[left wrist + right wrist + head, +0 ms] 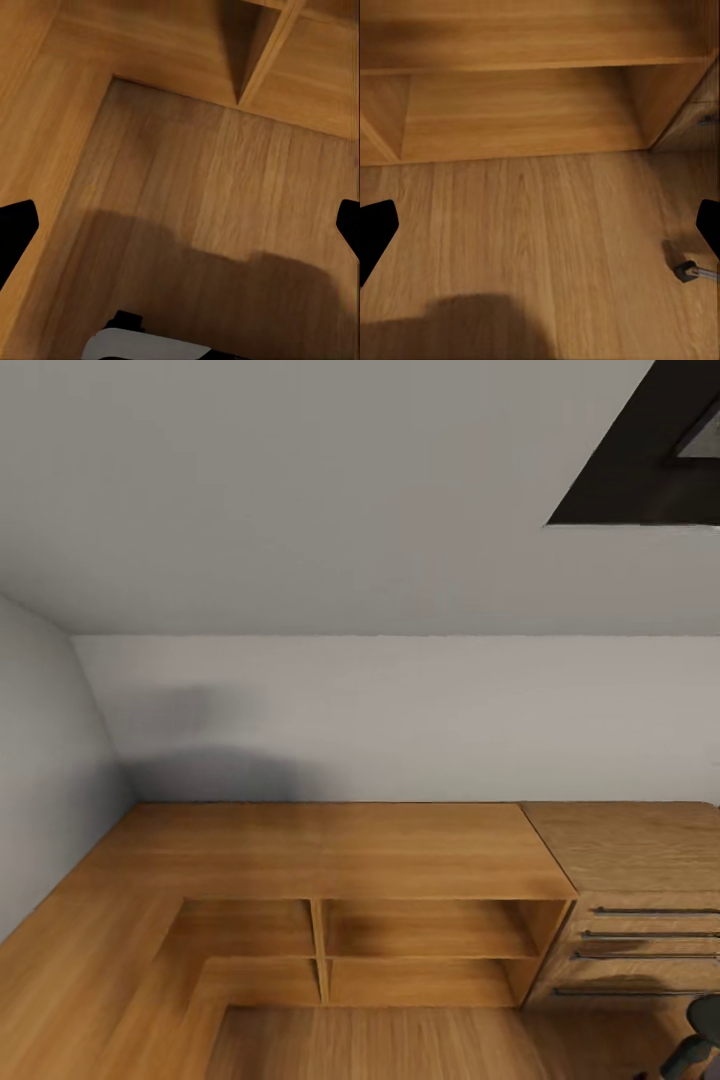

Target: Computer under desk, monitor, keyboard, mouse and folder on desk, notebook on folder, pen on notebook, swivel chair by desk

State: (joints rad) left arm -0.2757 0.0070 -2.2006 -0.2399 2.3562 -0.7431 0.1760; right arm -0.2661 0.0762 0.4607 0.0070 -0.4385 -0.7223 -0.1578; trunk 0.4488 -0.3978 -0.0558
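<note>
None of the desk items are in sight. A low light-wood shelf unit [420, 930] with open compartments faces me in the head view. In the left wrist view my left gripper [180, 229] hangs open over the wood floor [210, 195], its black fingertips [15, 225] at the frame's two sides with nothing between them. My right gripper [540, 229] is open too, above the floor in front of the shelf unit [525, 112]. A small dark castor on a silver leg [687, 270], apparently the swivel chair's base, rests on the floor near the right gripper.
A light-wood dresser [640, 940] with long bar handles adjoins the shelf unit on the right. A dark rounded shape [700, 1035] sits at the bottom right corner of the head view. White walls meet behind the shelf, with a dark skylight [650, 450] in the sloped ceiling.
</note>
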